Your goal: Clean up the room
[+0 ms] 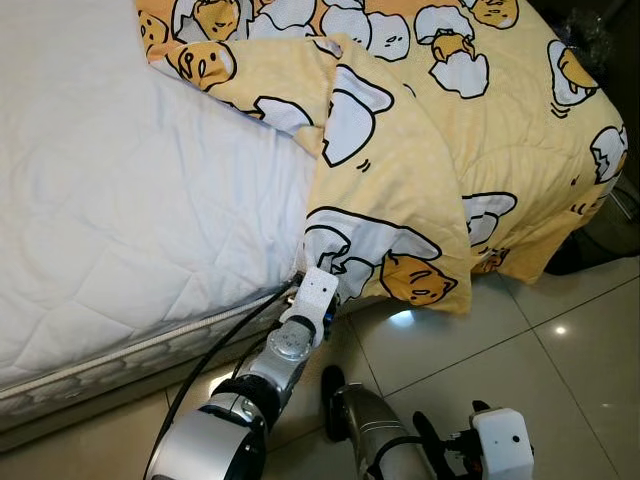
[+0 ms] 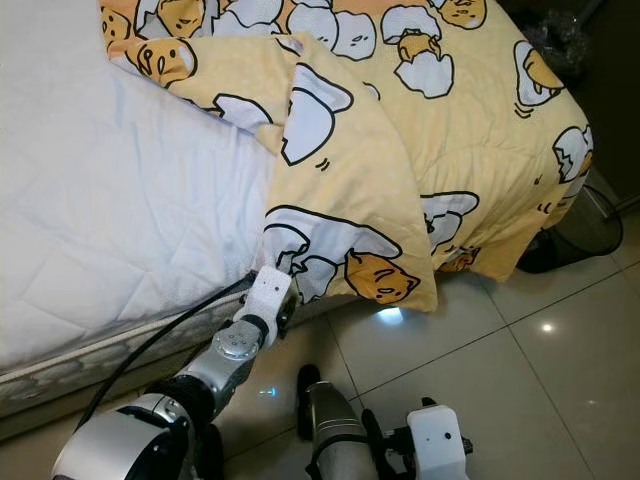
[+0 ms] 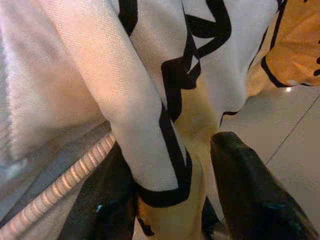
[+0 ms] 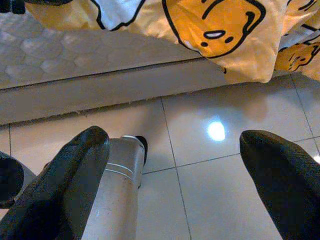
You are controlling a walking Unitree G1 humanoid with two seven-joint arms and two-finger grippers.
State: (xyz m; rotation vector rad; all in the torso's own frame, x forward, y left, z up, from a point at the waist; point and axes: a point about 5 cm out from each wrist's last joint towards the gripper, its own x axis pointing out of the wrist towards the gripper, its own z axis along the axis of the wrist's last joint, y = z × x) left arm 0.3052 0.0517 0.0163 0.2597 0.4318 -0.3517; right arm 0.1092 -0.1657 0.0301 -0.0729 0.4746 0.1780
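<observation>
My left fingers [image 3: 250,190] are open around a fold of the yellow blanket [image 1: 400,190], the cloth loose between the two black tips where its white-and-black print hangs down. That left gripper [image 1: 312,292] sits right at the side edge of the mattress [image 1: 120,200], just beside its ribbed piping [image 3: 75,172], under the lowest hanging corner of the blanket. From there the blanket climbs up over the mattress edge and spreads across the far end of the bed, its egg-cartoon pattern facing up; one flap is folded back over itself near the middle of the bed, and the far side drapes down toward the floor [image 1: 560,350]. The near part of the mattress lies bare, white and quilted.

My right gripper [image 4: 175,175] is low above the tiled floor, well apart from the blanket, its fingers [image 4: 75,170] spread wide and grasping nothing. Between them I see my own silver leg [image 4: 117,190] and, beyond it, the base of the bed [image 4: 125,85] with the blanket's hanging corner above. A bright spot of light reflects off the tiles near that corner.
</observation>
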